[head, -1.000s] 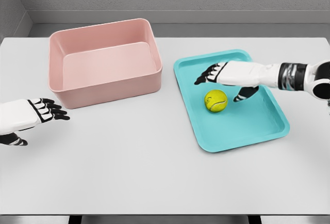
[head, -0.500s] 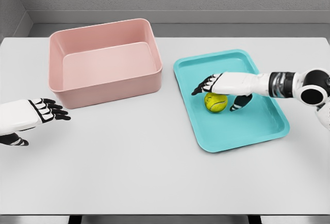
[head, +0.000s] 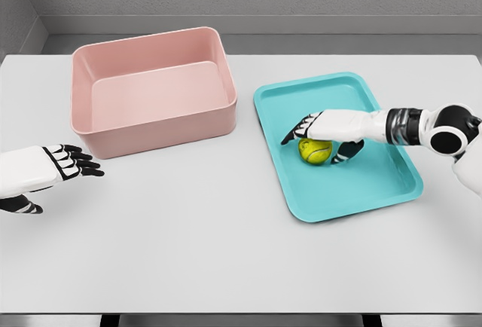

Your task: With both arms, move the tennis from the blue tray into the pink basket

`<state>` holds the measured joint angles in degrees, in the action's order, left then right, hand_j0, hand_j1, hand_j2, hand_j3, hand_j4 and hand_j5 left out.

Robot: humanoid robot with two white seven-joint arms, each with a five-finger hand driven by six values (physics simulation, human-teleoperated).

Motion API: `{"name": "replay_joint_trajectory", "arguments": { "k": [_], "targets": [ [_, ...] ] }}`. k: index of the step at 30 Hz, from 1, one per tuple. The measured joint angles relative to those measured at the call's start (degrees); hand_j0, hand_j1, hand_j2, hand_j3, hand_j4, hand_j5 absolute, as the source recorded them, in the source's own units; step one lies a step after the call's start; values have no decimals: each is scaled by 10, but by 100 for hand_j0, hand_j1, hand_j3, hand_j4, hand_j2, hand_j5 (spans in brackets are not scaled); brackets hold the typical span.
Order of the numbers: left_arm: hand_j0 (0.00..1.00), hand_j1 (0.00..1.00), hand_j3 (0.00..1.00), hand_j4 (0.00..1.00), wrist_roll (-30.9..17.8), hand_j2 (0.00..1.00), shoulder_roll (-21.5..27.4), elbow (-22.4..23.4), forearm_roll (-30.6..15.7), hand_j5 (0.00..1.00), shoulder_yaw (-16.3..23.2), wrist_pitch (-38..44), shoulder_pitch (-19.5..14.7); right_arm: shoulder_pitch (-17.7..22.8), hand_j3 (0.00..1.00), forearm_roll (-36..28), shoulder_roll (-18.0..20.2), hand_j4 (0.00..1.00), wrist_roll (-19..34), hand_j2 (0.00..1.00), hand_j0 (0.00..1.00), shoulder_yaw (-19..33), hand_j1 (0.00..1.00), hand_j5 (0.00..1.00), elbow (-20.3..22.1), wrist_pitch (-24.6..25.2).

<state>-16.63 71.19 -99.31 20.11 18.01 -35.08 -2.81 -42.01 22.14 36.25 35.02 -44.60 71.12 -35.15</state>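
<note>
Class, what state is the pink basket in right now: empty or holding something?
Empty. The pink basket shows only its bare floor; the tennis ball sits in the blue tray under the right hand.

The right hand (head: 325, 128) has lowered onto the tennis ball (head: 315, 151).

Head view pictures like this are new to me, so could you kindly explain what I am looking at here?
This is a simulator's render from a camera on a humanoid robot's head, looking down at a white table. The two white arms belong to the robot. Its left hand hovers at the left edge, fingers relaxed, holding nothing. Its right hand reaches in from the right and sits over a yellow tennis ball, fingers and thumb on either side; whether it grips firmly yet is unclear. The ball lies in a blue tray. A pink basket stands to the left with nothing visible inside.
</note>
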Motion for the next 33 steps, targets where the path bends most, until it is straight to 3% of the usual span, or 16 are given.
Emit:
{"name": "replay_joint_trajectory", "arguments": {
  "k": [4,5,21,27,33],
  "targets": [
    [100,100,100,100,0,100,-1,0,0,100,0,0,0,-1,73,1,0,73,0,73,73,0,73,73,0,0],
    [100,100,100,100,0,100,-1,0,0,100,0,0,0,-1,62,1,0,62,0,62,62,0,62,62,0,0],
    [100,100,100,100,0,100,-2,0,1,100,0,0,0,-3,57,-2,0,57,0,57,57,4,57,57,5,0],
    [100,100,100,100,0,100,-4,0,1,100,0,0,0,-5,53,-4,7,53,0,53,53,12,53,53,29,0],
    [100,100,100,100,0,100,-5,-1,1,100,0,0,0,-3,53,-4,25,53,0,53,53,23,53,53,92,0]
  ]
}}
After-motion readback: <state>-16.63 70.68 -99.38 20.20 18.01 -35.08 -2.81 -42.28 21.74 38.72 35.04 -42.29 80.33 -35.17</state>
